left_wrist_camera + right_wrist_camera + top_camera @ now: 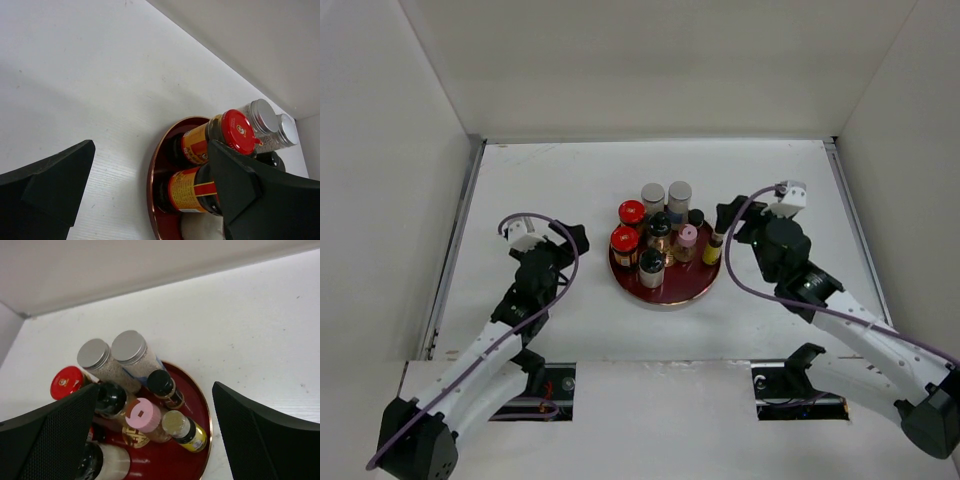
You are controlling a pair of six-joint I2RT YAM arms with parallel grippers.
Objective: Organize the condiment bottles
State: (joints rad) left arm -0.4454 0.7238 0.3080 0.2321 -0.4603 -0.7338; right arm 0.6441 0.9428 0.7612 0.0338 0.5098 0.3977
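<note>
The condiment bottles stand bunched on a round dark-red tray [678, 294]. Two silver-capped jars [666, 195] are at its far edge, two red-capped jars [628, 226] on the left. A black-capped bottle [661, 225], a pink-capped one [687, 237], a small black-capped one [696, 216], a yellow one [713, 250] and a black-capped pale jar [651, 266] fill the rest. My left gripper [572, 238] is open and empty just left of the tray, facing the red-capped jars [210, 160]. My right gripper [725, 224] is open and empty at the tray's right, above the yellow bottle [186, 430].
White walls enclose the white table [540, 190] on the left, back and right. The tray's gold emblem [134, 436] shows between the bottles. Two cut-outs at the near edge [545, 385] hold the arm bases.
</note>
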